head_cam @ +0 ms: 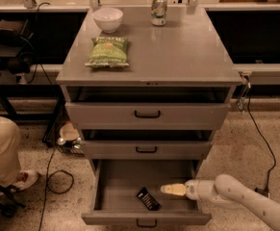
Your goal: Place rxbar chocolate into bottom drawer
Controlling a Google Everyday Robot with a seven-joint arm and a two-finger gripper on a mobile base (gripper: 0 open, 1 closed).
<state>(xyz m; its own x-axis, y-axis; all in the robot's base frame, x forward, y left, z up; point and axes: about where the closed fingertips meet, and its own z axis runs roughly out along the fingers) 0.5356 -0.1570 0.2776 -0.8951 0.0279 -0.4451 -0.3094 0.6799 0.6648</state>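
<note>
The bottom drawer (115, 189) of the grey cabinet stands pulled out. The rxbar chocolate (147, 198), a small black wrapped bar, lies flat on the drawer floor near the front. My gripper (171, 189) with pale fingers reaches into the drawer from the right, just right of the bar and apart from it. It holds nothing.
On the cabinet top sit a green snack bag (108, 52), a white bowl (108, 19) and a can (159, 9). The two upper drawers (147, 114) are partly pulled out. A person's leg and shoe (2, 162) are at the left, with cables on the floor.
</note>
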